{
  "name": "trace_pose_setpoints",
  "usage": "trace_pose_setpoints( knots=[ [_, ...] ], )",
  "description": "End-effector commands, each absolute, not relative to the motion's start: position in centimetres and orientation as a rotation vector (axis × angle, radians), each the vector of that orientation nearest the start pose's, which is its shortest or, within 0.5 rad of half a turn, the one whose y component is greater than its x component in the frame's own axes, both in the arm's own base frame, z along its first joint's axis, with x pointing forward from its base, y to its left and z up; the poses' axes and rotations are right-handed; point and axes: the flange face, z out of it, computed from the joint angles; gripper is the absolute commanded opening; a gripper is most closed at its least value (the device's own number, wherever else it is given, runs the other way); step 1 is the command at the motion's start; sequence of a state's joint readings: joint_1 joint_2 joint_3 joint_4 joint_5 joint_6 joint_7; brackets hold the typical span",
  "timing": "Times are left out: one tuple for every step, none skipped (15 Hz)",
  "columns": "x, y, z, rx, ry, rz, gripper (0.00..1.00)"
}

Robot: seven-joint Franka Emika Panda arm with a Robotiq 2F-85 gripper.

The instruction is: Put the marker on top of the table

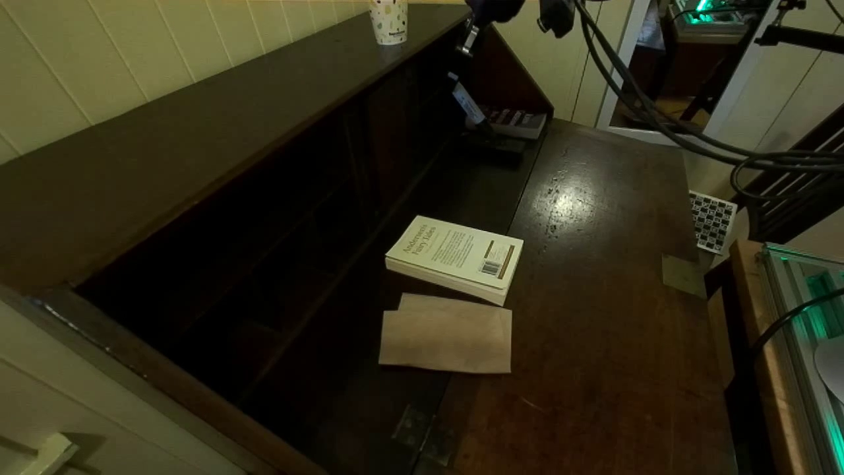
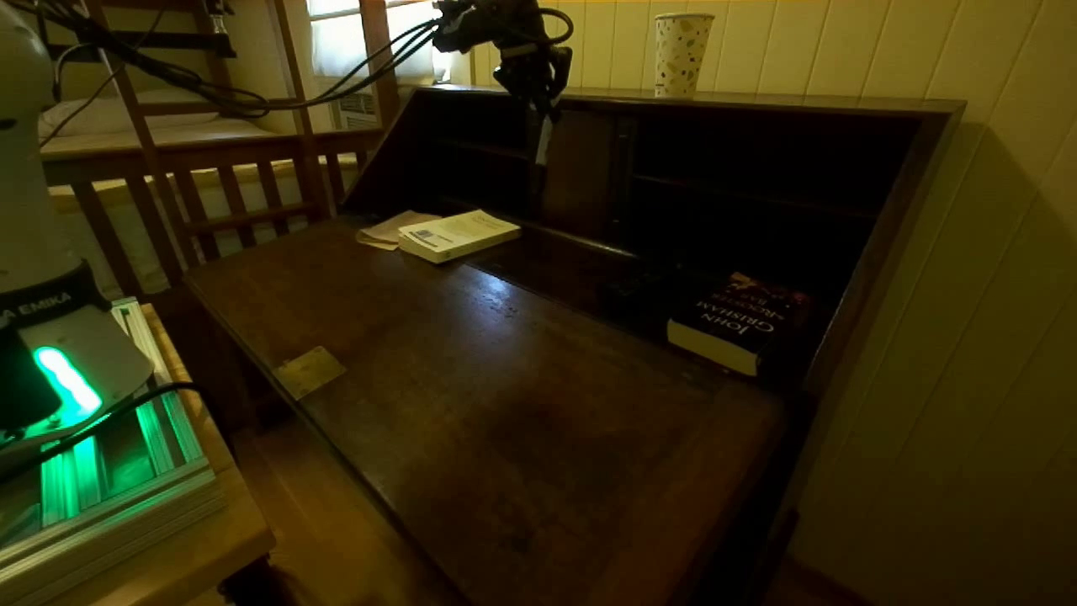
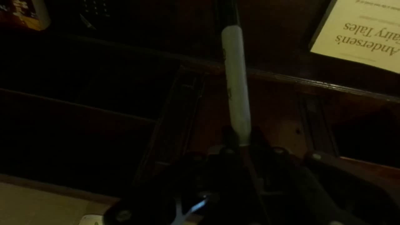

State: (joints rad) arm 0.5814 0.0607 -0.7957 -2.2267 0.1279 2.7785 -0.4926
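Note:
The marker is a slim pen with a white barrel and a black cap. It shows in both exterior views (image 1: 469,104) (image 2: 544,143) and in the wrist view (image 3: 236,78). My gripper (image 3: 241,137) is shut on the end of its white barrel, with the black cap pointing away from the fingers. The gripper also shows in both exterior views (image 1: 455,71) (image 2: 545,111). The marker hangs nearly upright, slightly tilted, in the air before the desk's cubbyholes. The table is the glossy dark brown tabletop (image 1: 593,343) (image 2: 471,379), below the marker. The fingers are very dark in the wrist view.
A white book (image 1: 455,257) (image 2: 458,234) lies beside folded brown paper (image 1: 448,336). A dark book (image 2: 732,320) and a black object (image 2: 639,282) lie at the table's other end. A patterned white cup (image 2: 681,55) stands on the upper shelf (image 1: 250,112), above the cubbyholes.

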Motion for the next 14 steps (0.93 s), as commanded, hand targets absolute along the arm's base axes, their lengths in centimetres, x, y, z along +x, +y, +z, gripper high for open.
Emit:
trace_pose_setpoints(
  knots=[
    [55.6,-13.1,38.3,-3.244,-0.433,-0.768,0.04],
    [55.6,-13.3,37.6,-3.26,-0.465,-0.752,0.04],
    [55.6,-13.4,36.9,-3.277,-0.489,-0.752,0.04],
    [55.6,-13.5,36.4,-3.287,-0.509,-0.744,0.04],
    [55.8,-13.5,35.9,-3.299,-0.531,-0.746,0.04],
    [55.9,-13.4,35.5,-3.305,-0.548,-0.746,0.04],
    [56.0,-13.1,35.2,-3.304,-0.575,-0.757,0.04],
    [56.2,-12.9,34.7,-3.313,-0.618,-0.755,0.04],
    [56.5,-12.7,34.3,-3.316,-0.656,-0.754,0.04],
    [56.6,-12.6,33.9,-3.317,-0.684,-0.75,0.04],
    [56.7,-12.6,33.6,-3.317,-0.706,-0.748,0.04],
    [56.7,-12.4,33.3,-3.314,-0.726,-0.737,0.04],
    [56.7,-12.4,32.9,-3.311,-0.744,-0.733,0.04],
    [56.7,-12.2,32.7,-3.308,-0.758,-0.722,0.04]
  ],
)
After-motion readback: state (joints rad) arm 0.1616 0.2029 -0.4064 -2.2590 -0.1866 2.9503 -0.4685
